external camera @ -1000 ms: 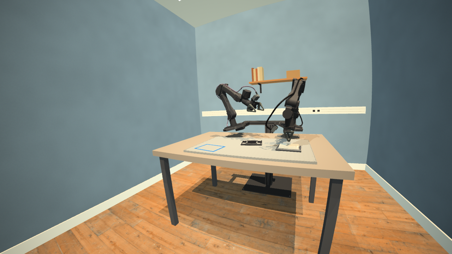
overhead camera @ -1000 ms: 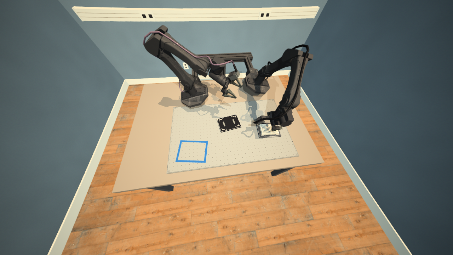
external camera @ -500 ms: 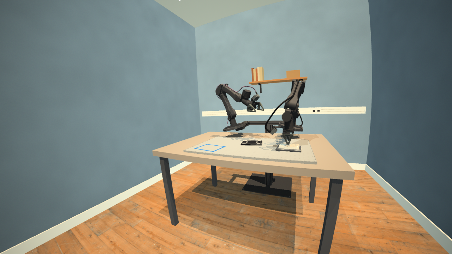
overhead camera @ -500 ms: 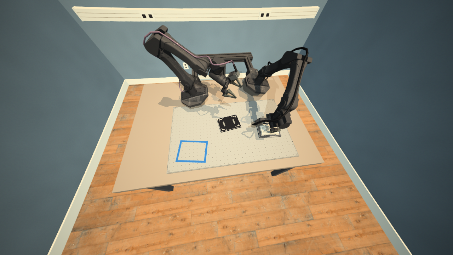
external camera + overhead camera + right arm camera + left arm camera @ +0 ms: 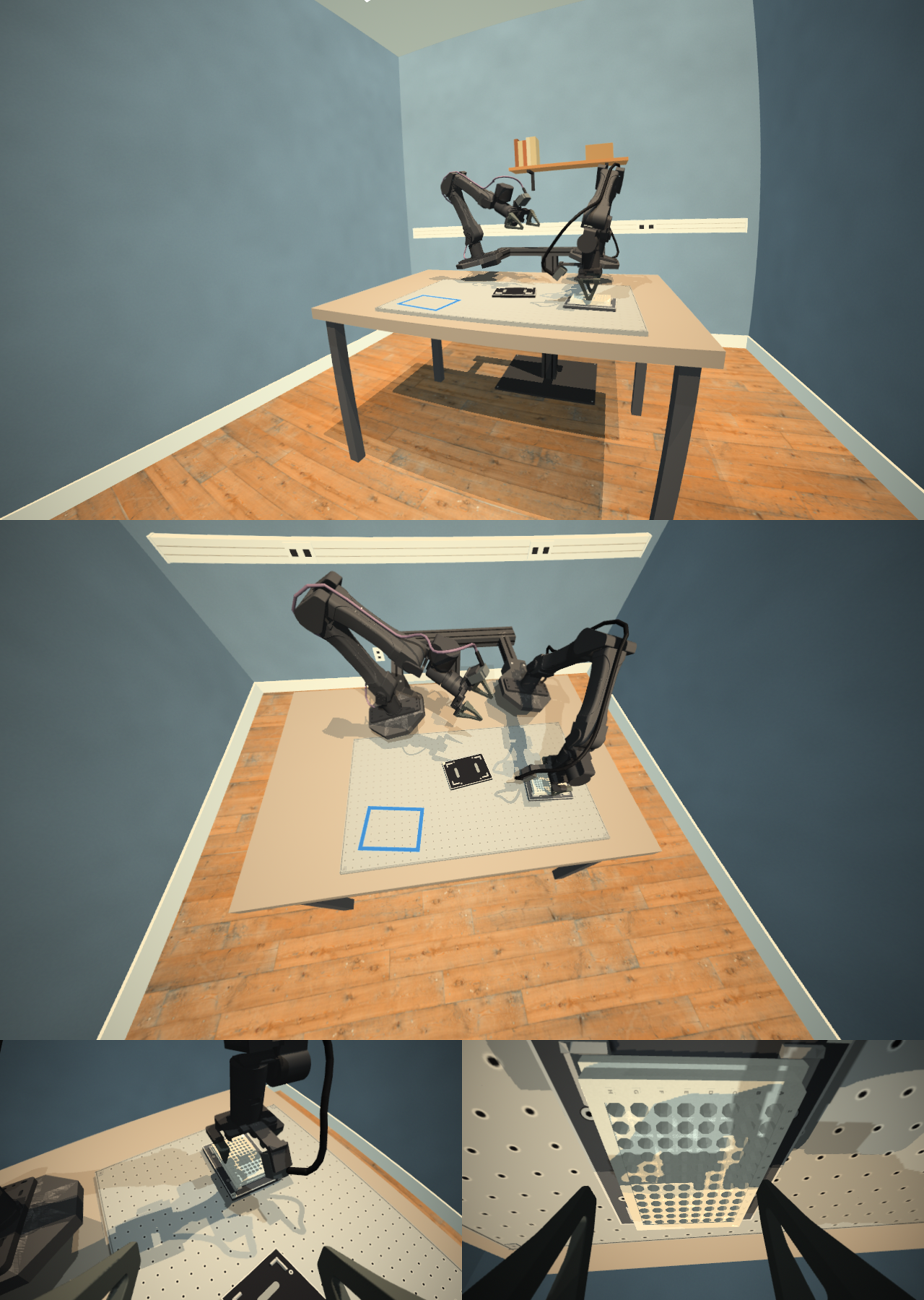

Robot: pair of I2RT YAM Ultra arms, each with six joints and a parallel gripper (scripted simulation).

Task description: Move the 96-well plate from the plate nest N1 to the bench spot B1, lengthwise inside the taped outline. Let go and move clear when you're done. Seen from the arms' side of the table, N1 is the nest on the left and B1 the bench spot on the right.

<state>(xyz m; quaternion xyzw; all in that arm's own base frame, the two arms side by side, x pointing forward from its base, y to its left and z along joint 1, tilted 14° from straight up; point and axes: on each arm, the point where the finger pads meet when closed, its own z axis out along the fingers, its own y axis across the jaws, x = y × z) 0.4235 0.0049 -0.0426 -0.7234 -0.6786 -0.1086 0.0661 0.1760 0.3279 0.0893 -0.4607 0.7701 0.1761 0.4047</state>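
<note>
96-well plate (image 5: 541,786) (image 5: 602,299) (image 5: 686,1119) (image 5: 242,1157): in the left nest (image 5: 548,798) (image 5: 591,308) (image 5: 608,1184) (image 5: 250,1189), seen from the arms
Long axis: we see left-right, column 1 rightward
Left pincer (image 5: 543,781) (image 5: 589,297) (image 5: 676,1185) (image 5: 247,1167): released, above plate
Right pincer (image 5: 486,707) (image 5: 529,226) (image 5: 232,1254): released

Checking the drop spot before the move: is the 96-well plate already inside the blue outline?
No, the plate sits in its nest, outside the outline.

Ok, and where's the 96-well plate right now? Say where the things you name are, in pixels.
In the top view the 96-well plate (image 5: 540,786) (image 5: 602,300) (image 5: 686,1127) (image 5: 245,1152) sits at the right of the pegboard, in its dark nest (image 5: 548,799) (image 5: 589,308) (image 5: 606,1192) (image 5: 234,1197), under the open left gripper (image 5: 541,776) (image 5: 678,1188).
</note>
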